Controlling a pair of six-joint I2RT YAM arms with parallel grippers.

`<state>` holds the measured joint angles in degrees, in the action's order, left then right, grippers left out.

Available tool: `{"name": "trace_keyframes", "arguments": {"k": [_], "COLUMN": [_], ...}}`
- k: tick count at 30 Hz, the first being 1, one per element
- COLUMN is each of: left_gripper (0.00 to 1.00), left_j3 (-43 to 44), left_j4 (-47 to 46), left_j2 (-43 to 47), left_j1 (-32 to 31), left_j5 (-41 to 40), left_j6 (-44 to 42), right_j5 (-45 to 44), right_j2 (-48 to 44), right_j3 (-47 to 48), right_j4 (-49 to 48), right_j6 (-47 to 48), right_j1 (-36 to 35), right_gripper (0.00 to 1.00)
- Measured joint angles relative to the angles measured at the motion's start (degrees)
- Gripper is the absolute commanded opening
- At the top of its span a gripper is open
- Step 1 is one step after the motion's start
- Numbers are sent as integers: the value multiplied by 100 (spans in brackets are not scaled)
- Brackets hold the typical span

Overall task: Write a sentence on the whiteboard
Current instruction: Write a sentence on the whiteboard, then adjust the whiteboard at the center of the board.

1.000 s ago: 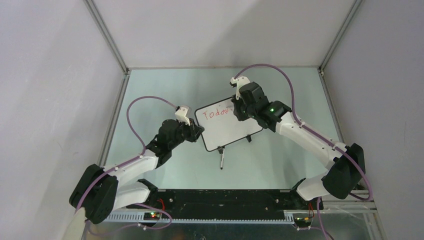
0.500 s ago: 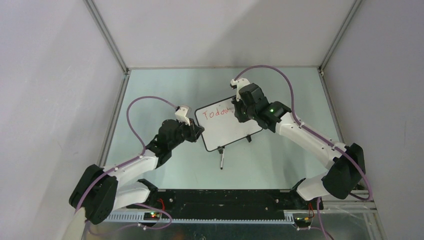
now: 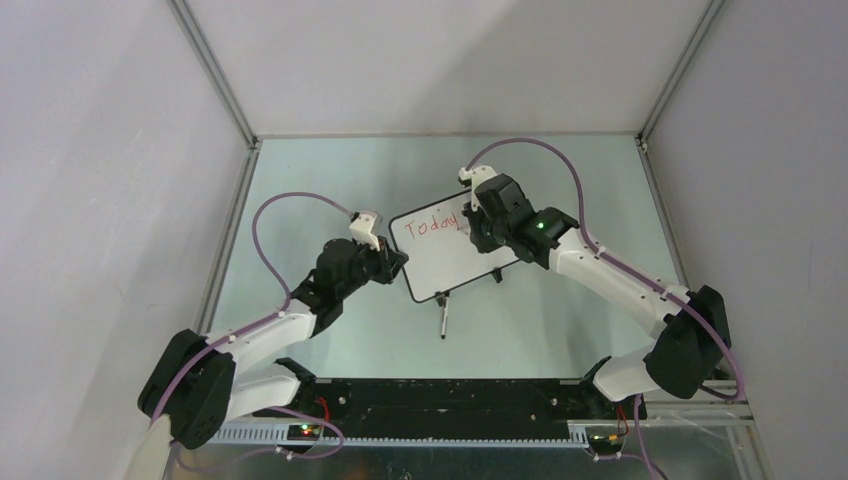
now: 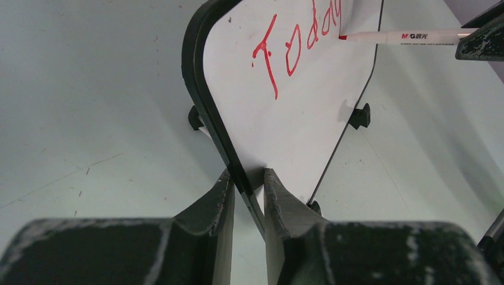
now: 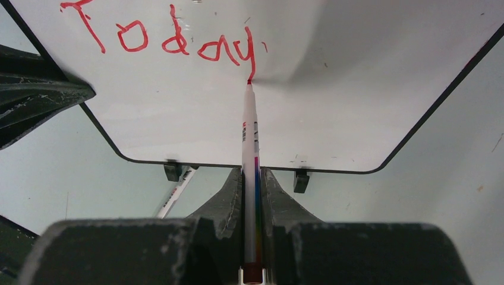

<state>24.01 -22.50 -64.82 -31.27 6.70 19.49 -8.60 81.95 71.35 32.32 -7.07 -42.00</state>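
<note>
Now, left pincer (image 4: 246, 178) pinching whiteboard (image 4: 297, 130) frame, right pincer (image 5: 252, 175) clamped on marker (image 5: 249, 127), tip touching red sentence (image 5: 173, 43), just "Today".

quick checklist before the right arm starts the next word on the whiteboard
1. Left gripper clamped on the whiteboard edge: ok.
2. Right gripper shut on the marker: ok.
3. Marker tip on the board, at the tail of the y: ok.
4. Sentence legible in red: ok.
5. Sentence complete: not ok, only "Today" is written.
6. Blank space under the word for another line: ok.
</note>
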Motion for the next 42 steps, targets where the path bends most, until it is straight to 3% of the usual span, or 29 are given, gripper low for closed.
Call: {"name": "trace_keyframes", "arguments": {"k": [16,24,33,42], "left_gripper": [18,25,51,66], "left_j3": [0,0,-81,-566], "left_j4": [0,2,-68,-350], "left_j2": [2,7,101,780], "left_j1": [0,13,343,710], "left_j5": [0,0,127,695], "left_j6": [0,4,7,157], "right_j5": [66,168,291,470], "right_j2": [0,-269,-1412,-1956], "right_j3": [-15,-26,-520,-1130], "right_j4": [-72,-76,-461,-789], "right_j6": [2,-2,-109,-227], "right_j1": [-103,-96,94,190], "right_gripper": [0,0,0,0]}}
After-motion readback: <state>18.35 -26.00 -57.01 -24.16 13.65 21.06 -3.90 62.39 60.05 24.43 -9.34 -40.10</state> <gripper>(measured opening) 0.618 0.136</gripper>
